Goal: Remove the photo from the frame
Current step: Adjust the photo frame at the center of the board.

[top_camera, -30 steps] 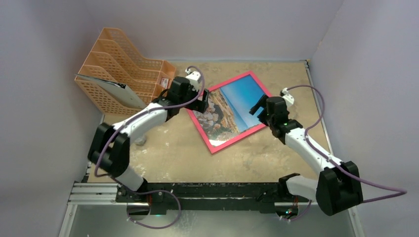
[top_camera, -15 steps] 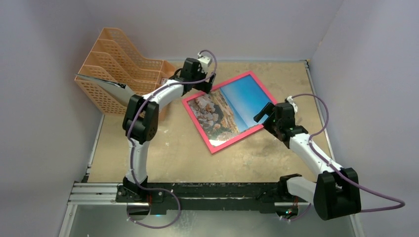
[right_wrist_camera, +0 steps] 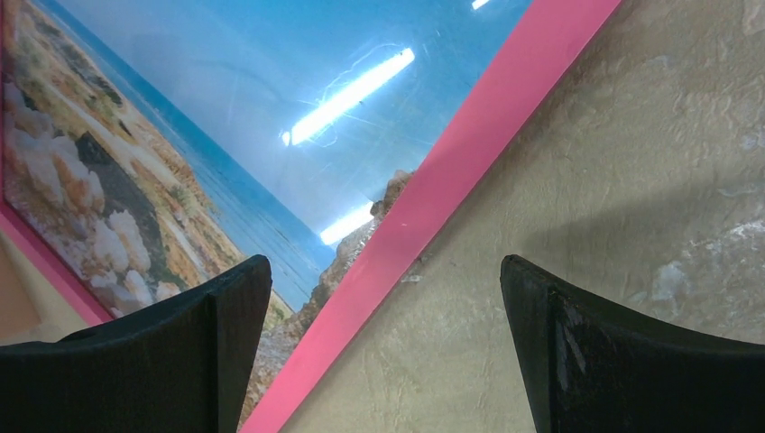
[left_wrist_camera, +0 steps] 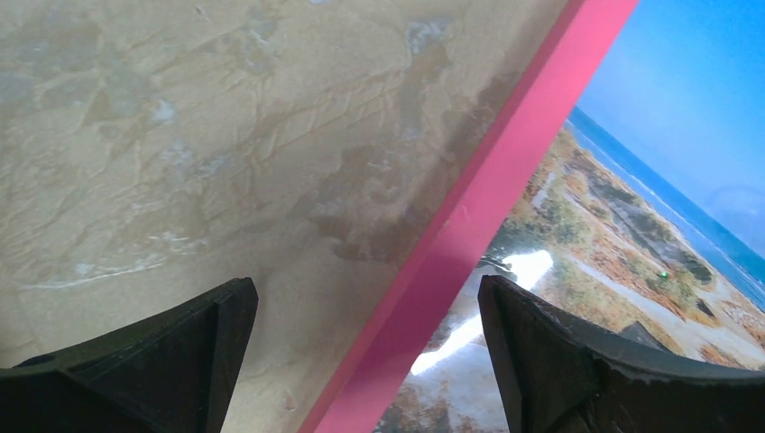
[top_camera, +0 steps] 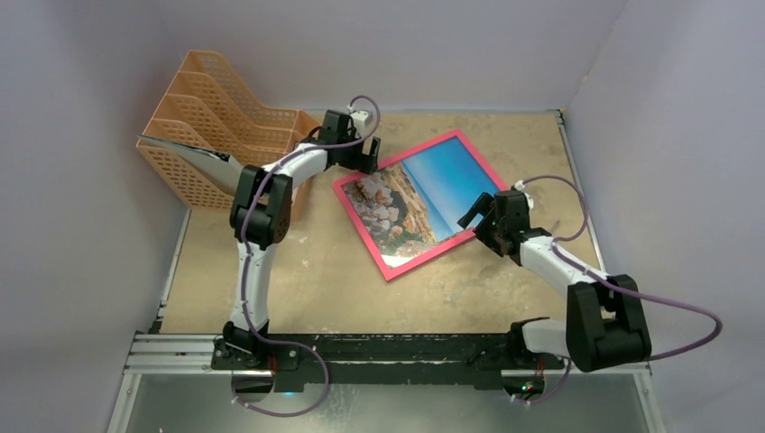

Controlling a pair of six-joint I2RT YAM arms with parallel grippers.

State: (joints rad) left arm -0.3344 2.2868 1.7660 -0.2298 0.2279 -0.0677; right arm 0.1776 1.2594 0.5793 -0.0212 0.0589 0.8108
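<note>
Only overhead, the orange rack point(top_camera: 216, 126); left tool point(left_wrist_camera: 365, 298), right tool point(right_wrist_camera: 386, 271) wide, empty, over frame point(left_wrist_camera: 474, 225) edges.

**Twin-arm manipulator: build and finish**

Left arm point(top_camera: 251, 284) and right arm point(top_camera: 550, 258): smooth white link shells alternate with bulky matte-black joint housings. A purple cable point(top_camera: 668, 301) runs in loose loops along each arm, from base to wrist. A small white housing point(top_camera: 361, 118) sits at each wrist. Both black bases are mounted on a black rail point(top_camera: 388, 346), which continues on the left as a silver slotted extrusion point(top_camera: 167, 353). In the wrist views, the jaws appear as matte-black wedges with a slightly grained surface.
</note>
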